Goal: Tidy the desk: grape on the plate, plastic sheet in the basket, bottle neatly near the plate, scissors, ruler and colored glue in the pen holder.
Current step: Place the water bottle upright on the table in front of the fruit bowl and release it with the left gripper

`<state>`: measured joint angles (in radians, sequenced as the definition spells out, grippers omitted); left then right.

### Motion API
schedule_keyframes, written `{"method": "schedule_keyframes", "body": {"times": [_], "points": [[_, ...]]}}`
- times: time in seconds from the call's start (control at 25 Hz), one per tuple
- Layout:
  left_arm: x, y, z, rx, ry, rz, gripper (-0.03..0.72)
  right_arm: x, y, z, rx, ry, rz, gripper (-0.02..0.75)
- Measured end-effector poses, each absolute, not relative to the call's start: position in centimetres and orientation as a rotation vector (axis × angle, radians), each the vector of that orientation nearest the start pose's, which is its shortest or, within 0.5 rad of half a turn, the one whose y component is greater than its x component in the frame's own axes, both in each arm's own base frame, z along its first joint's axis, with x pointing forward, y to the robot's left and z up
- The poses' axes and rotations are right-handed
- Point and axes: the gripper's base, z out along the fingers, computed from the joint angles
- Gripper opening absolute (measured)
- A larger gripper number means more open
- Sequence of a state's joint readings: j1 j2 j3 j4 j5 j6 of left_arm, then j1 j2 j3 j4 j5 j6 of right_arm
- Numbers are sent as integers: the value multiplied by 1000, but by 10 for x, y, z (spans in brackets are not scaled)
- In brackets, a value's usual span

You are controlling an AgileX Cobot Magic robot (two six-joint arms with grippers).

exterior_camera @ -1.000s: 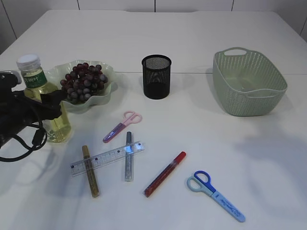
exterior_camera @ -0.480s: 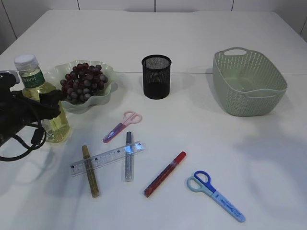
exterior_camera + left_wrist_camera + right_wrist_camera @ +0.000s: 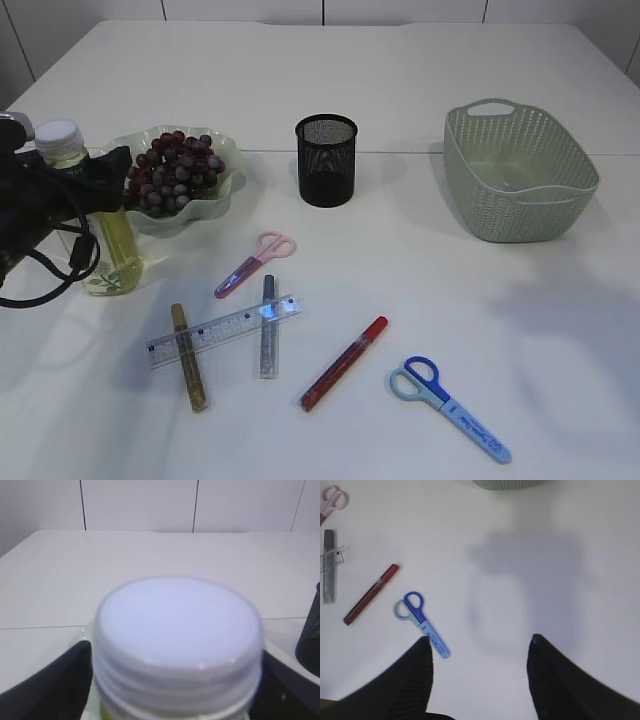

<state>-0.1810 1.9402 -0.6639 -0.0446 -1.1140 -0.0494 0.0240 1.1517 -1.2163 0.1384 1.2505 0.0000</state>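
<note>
Near the left edge, the left gripper (image 3: 95, 195) was open around the bottle (image 3: 105, 245), which tilted beside the plate (image 3: 225, 190) of grapes (image 3: 172, 172). The pen holder (image 3: 326, 160) stood mid-counter, the scissors, ruler (image 3: 224, 330) and glue sticks nearer the front edge. The basket (image 3: 520, 172) sat toward the right edge. The right gripper (image 3: 479, 680) hung partly open, empty.

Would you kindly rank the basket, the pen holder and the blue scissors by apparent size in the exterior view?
1. basket
2. blue scissors, longer than the holder is tall but thin, so this is unsure
3. pen holder
</note>
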Motion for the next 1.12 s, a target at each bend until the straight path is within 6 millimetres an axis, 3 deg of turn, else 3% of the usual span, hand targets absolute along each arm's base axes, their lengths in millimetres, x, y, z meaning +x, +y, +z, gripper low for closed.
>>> {"method": "schedule_keyframes", "body": {"times": [0.28, 0.84, 1.12], "points": [[338, -58, 148, 60, 1626, -160, 667, 206, 17, 376, -16, 2665, 197, 471], [315, -55, 227, 56, 1616, -176, 648, 206, 17, 376, -16, 2665, 197, 472], [299, -52, 249, 61, 1688, -179, 620, 206, 17, 376, -16, 2665, 197, 473]]}}
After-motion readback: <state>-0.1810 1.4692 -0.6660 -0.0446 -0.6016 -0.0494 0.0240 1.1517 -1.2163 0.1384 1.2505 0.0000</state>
